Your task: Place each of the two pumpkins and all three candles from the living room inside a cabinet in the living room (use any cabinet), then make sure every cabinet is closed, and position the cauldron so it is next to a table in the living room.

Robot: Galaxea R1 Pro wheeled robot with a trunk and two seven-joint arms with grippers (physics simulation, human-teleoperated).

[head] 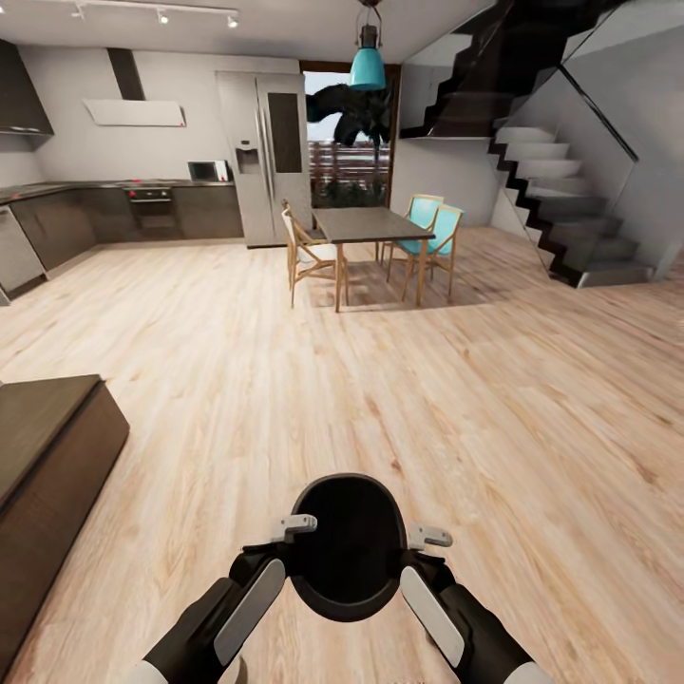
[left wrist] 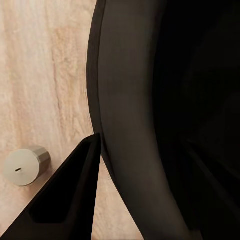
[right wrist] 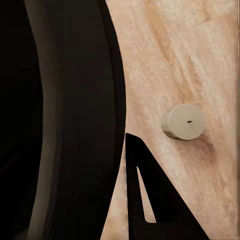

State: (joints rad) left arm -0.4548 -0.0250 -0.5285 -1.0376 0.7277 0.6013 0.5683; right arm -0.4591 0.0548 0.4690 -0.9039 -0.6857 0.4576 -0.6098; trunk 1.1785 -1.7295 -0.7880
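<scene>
1. Head view: the cauldron (head: 348, 549) sits between the two arms, low in the middle of the view and over the pale wood floor (head: 475, 399), its wide black mouth facing up.
2. Left gripper (head: 296, 524): clamped on the cauldron's rim at the left side. In the left wrist view one dark finger (left wrist: 70, 200) lies against the outer wall of the cauldron (left wrist: 150, 120); the other finger shows dimly inside the bowl.
3. Right gripper (head: 429, 538): gripping the rim at the right side. In the right wrist view one finger (right wrist: 147, 200) lies on the outside of the cauldron wall (right wrist: 75, 115); the inner finger is lost in the dark.
4. A candle (left wrist: 25, 166) lies on the floor below the left gripper, apart from the cauldron.
5. A candle (right wrist: 183, 121) stands upright on the floor, close to the cauldron's outer wall in the right wrist view.
6. Left edge of head view: a low dark brown cabinet (head: 47, 475).
7. Far field: dining table (head: 366, 226) with wooden chairs, refrigerator (head: 266, 157), staircase (head: 560, 209).
</scene>
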